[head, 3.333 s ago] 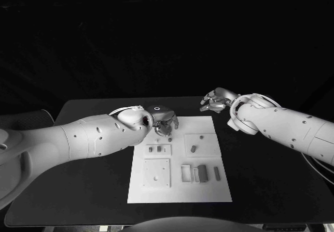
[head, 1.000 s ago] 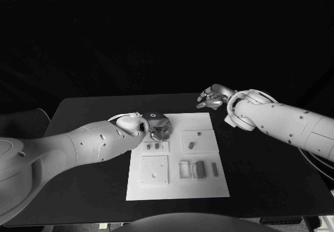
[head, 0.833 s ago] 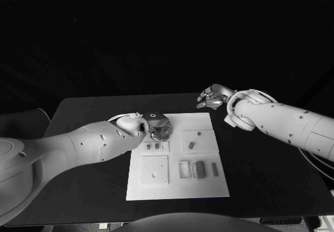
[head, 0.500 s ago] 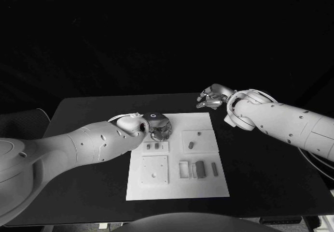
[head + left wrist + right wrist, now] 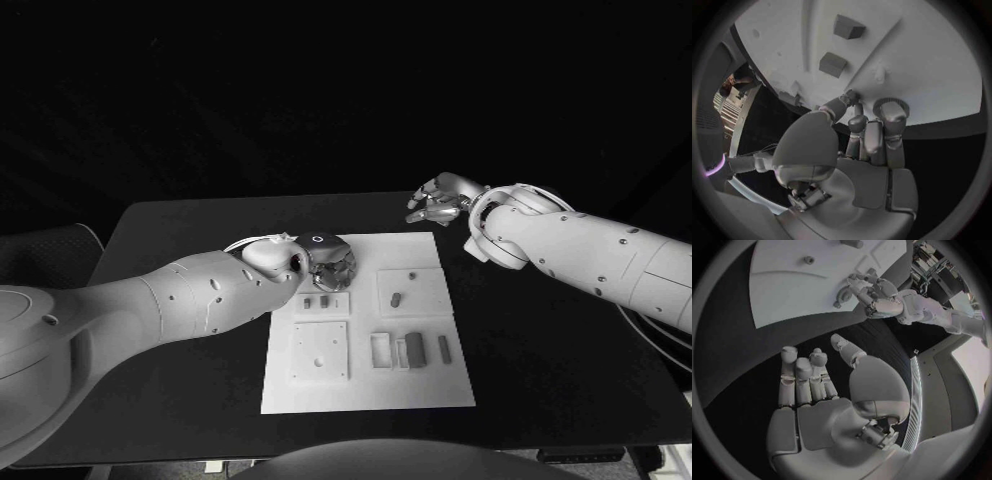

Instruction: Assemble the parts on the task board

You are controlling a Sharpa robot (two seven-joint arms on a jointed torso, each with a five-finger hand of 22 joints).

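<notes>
Both hands barely moved over the last second: left hand (image 5: 330,264) still hovers at the task board (image 5: 368,395) far-left corner, fingers curled, possibly pinching a small part (can't tell), right hand (image 5: 441,199) idle and released, so assembly isn't advancing.

Under me lies the black table (image 5: 548,340), a wide dark slab filling the lower half of the head view, its far edge running across the middle of the frame. Behind it everything is black. At the left edge, just beside the table's far left corner, sits a grey shape (image 5: 65,243), rounded; I cannot tell what it is.
</notes>
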